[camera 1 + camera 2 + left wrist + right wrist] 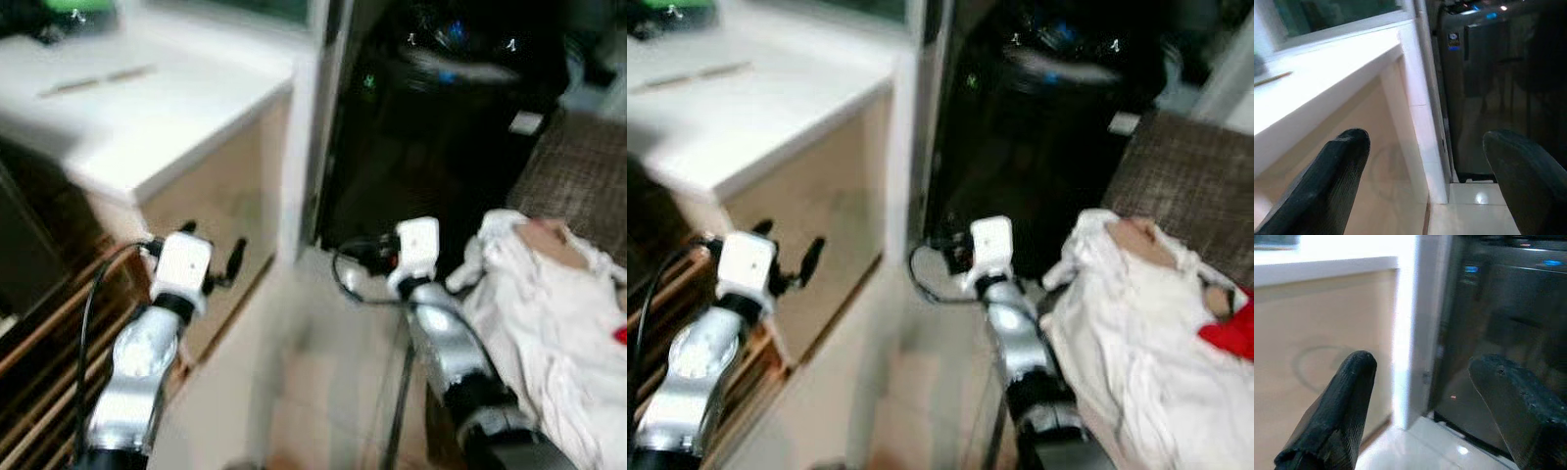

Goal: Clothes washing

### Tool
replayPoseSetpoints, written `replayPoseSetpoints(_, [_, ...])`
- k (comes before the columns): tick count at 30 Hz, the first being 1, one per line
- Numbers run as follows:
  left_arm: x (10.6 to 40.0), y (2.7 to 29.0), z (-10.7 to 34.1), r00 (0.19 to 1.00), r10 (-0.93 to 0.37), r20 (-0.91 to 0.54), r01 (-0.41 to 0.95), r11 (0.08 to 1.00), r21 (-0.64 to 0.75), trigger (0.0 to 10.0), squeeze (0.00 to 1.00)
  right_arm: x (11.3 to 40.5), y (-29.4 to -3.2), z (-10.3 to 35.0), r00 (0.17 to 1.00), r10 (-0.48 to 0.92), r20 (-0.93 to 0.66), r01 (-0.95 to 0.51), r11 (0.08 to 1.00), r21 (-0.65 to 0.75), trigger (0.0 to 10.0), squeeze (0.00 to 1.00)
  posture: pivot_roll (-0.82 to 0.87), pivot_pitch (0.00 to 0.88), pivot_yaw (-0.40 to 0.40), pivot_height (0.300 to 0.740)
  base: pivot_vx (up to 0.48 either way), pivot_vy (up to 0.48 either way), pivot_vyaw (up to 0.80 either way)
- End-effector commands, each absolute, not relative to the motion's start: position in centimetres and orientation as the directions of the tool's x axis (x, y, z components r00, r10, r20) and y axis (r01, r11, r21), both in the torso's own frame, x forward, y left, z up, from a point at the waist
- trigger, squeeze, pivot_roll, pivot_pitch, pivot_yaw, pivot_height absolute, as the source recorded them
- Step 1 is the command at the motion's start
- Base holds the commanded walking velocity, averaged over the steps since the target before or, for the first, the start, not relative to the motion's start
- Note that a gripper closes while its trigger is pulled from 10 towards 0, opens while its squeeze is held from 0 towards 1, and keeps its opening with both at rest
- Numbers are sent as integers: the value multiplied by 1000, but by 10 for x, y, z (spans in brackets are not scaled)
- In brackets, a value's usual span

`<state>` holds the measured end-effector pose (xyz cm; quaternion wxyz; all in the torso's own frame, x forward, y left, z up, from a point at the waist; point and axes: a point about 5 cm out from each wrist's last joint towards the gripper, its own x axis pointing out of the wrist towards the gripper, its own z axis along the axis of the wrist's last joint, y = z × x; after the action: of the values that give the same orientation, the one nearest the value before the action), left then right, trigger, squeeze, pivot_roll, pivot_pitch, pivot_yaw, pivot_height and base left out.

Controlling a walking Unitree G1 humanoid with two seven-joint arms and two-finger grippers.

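Observation:
A dark washing machine (441,127) stands ahead, with small blue and green lights on its top panel; its front also fills part of the right wrist view (1498,333). A heap of white clothes (549,313) lies at the right beside my right arm, with a red piece (1229,333) at its edge. My left gripper (1425,186) is open and empty, held in front of the beige cabinet side. My right gripper (1425,406) is open and empty too, pointing at the machine's lower front. Both grippers are apart from the clothes.
A white counter (147,108) on a beige cabinet stands at the left, with a white post (299,147) between it and the machine. Wooden slats (39,362) lie at the lower left. A brown woven surface (578,166) sits behind the clothes. Pale floor tiles (313,392) run between my arms.

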<state>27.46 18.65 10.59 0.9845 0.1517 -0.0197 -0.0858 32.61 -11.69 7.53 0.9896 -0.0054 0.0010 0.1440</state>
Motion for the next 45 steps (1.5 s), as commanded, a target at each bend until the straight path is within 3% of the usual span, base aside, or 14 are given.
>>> replayPoseSetpoints(1, [277,178,105,981,-193,2,184,936,301,10000,0,325,-131,73,969,247,-12,-247,969,-18,10000,0,-39,0,-34,740,0,0,-750])
replayPoseSetpoints(11, [277,175,102,975,-222,-15,217,935,282,10000,0,324,-130,72,970,243,-5,-244,970,-20,10000,0,-40,0,-19,740,0,0,-769])
replayPoseSetpoints(24, [276,172,103,961,-277,-17,271,923,274,10000,0,323,-128,72,972,235,3,-235,971,-44,10000,0,-45,0,-10,740,0,477,0])
replayPoseSetpoints(27, [277,172,105,960,-278,-13,269,915,302,10000,0,324,-128,72,974,225,8,-225,974,4,10000,0,-46,0,-8,740,0,413,-225])
replayPoseSetpoints(30, [281,178,102,975,-222,-31,221,935,276,10000,0,325,-134,73,981,193,10,-193,981,-5,10000,0,-46,0,-6,740,0,105,-656])
replayPoseSetpoints(35, [278,202,94,997,-61,-36,64,995,71,10000,0,319,-147,69,987,160,6,-160,984,79,10000,0,-58,0,-13,740,0,0,-625])
replayPoseSetpoints(39, [277,197,93,996,-78,-40,83,986,145,10000,0,311,-159,63,996,90,-10,-89,995,50,10000,0,-62,0,-26,740,0,0,-672])
replayPoseSetpoints(45, [282,188,98,994,-107,-24,110,974,199,10000,0,312,-156,65,993,116,-7,-116,993,-6,10000,0,-71,0,-29,740,0,0,-366])
